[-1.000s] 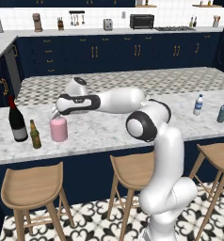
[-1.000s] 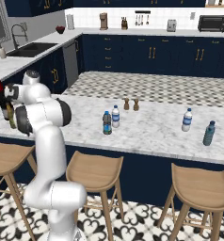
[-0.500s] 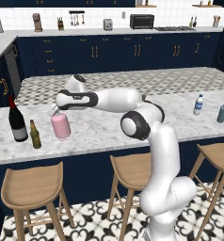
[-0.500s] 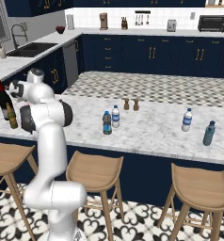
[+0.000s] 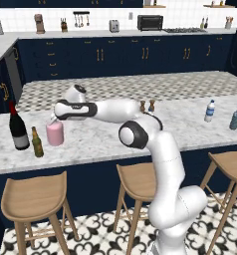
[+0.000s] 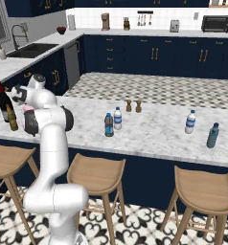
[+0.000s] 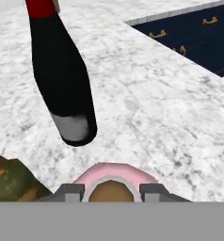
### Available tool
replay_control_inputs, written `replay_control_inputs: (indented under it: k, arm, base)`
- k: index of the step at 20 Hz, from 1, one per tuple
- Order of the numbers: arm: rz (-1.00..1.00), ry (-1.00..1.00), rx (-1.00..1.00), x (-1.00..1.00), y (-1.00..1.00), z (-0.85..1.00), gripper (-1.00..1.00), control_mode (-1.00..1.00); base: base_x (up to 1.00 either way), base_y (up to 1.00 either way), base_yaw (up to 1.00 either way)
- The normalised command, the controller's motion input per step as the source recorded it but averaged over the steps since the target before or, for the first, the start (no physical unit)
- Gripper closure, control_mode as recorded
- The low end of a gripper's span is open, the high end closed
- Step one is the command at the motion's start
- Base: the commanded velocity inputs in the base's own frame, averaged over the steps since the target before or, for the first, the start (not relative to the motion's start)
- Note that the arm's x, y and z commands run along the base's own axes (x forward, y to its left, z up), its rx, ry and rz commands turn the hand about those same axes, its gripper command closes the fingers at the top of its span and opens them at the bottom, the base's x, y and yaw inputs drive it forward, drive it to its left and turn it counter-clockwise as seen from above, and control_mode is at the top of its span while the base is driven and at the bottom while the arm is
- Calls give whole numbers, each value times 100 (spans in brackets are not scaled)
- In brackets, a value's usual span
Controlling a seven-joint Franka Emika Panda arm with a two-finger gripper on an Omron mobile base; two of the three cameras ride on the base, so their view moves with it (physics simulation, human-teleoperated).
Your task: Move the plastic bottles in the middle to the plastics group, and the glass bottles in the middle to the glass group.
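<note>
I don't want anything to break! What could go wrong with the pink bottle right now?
The gripper is shut on the pink bottle right beside the beer bottle and wine bottle. Drifting sideways could knock them over. It pinches only the neck, so the bottle might slip or tip.

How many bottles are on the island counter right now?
7: wine bottle, beer bottle and pink bottle at the left end; two mid-counter; two at the right end. The arm may hide others.
</note>
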Motion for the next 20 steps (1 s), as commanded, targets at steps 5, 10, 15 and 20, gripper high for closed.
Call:
replay_control_inputs:
  k: [5, 10, 15, 20]
  arm:
    - [6, 0, 0, 35, 34, 0, 100, -100]
    - [5, 2, 0, 0, 4, -6, 100, -100]
    - [6, 0, 0, 0, 8, -46, 100, -100]
    - [7, -1, 1, 0, 16, -65, 100, -100]
  base:
    - [0, 0, 0]
    - [0, 0, 0]
    - [0, 0, 0]
    - [0, 0, 0]
